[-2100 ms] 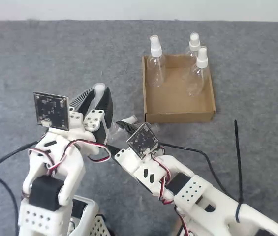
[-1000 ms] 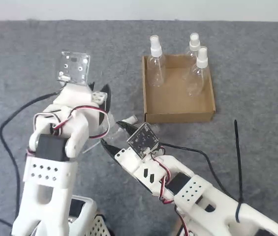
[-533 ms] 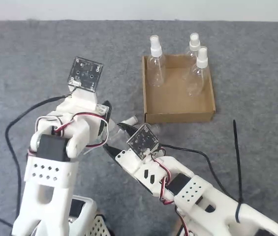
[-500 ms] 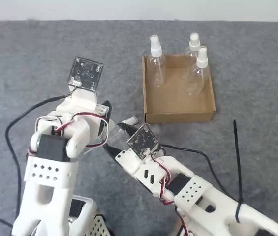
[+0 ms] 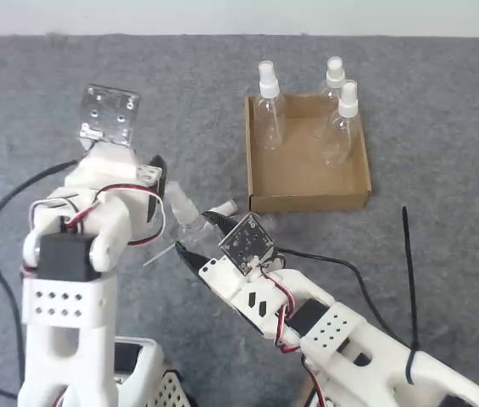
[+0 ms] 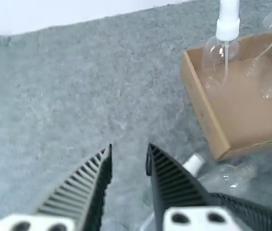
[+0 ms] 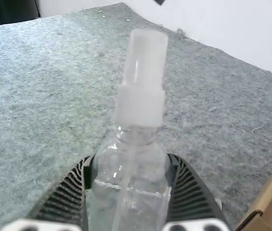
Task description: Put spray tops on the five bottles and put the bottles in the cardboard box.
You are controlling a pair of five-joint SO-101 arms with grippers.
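Work surface: grey carpet over the whole table. Left arm stands tall at the near left, and the right arm lies low, running in from the near right toward the centre. Cardboard box sits open on the far right half, well apart from both arm bases. Three bottles stand upright inside it along its far side, each with a white spray top fitted. Right gripper: jaws closed around the body of a clear bottle, one ribbed finger on each side. This held bottle sits between the two arms, left of the box's near corner, neck up and tipped slightly toward the left arm. A white spray top is on its neck. Whether it is fully seated, cannot tell. Left gripper: fingers parted by a narrow gap, carpet visible between them, nothing held. It hangs just beside the held bottle. One more clear bottle lies on its side on the carpet just beside the box's near wall, its white end close to the box's near corner. Cap type not resolved.
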